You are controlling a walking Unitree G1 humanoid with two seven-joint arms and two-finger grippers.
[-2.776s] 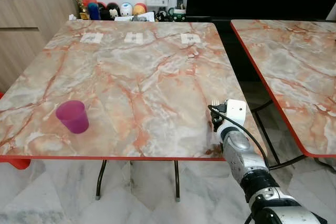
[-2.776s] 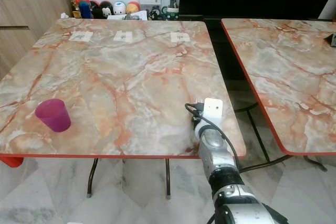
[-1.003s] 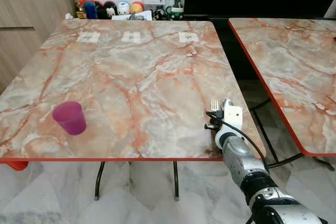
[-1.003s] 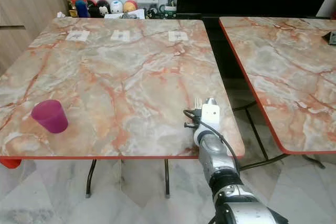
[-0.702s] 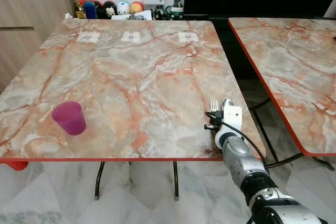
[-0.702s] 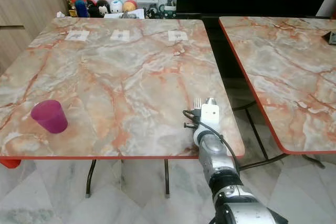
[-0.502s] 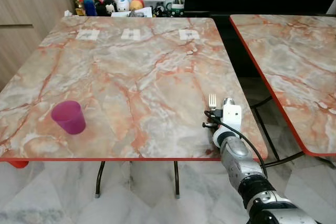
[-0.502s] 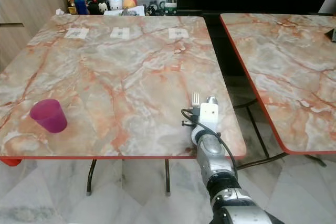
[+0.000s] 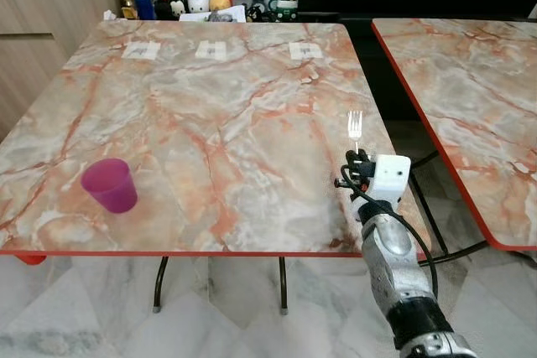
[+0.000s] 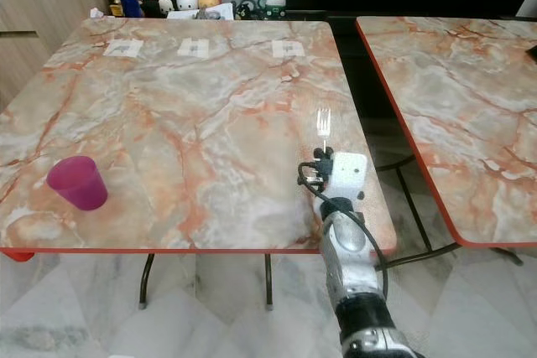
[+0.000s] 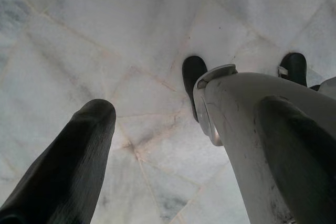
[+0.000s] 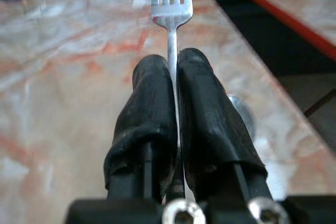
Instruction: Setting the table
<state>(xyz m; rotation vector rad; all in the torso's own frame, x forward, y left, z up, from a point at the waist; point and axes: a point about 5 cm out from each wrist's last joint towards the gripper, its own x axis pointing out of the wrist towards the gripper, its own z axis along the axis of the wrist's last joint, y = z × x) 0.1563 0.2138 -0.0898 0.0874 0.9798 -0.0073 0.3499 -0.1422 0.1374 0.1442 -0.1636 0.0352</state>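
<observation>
The thin steel fork (image 12: 170, 9) points tines-forward, clamped by its handle between my right gripper's (image 12: 172, 72) two black rubbery fingers, above the marbled table's (image 9: 210, 115) near right corner. A purple plastic cup (image 9: 109, 184) sits near left. My left gripper (image 11: 157, 140) hangs parted over pale floor tiles (image 11: 105, 24).

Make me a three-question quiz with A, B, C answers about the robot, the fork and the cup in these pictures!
1. Where is the purple cup?
A. near the table's front left edge
B. beside the fork
C. on the floor

2. How many white squares lie along the table's far edge?
A. one
B. three
C. five

3. What is the right gripper doing?
A. hanging open
B. holding the cup
C. pinching the fork

Answers: 1 A, the cup stands far left of the fork. 2 B, three squares sit in a row. 3 C, both fingers squeeze the fork's handle, prongs sticking out beyond the fingertips.
</observation>
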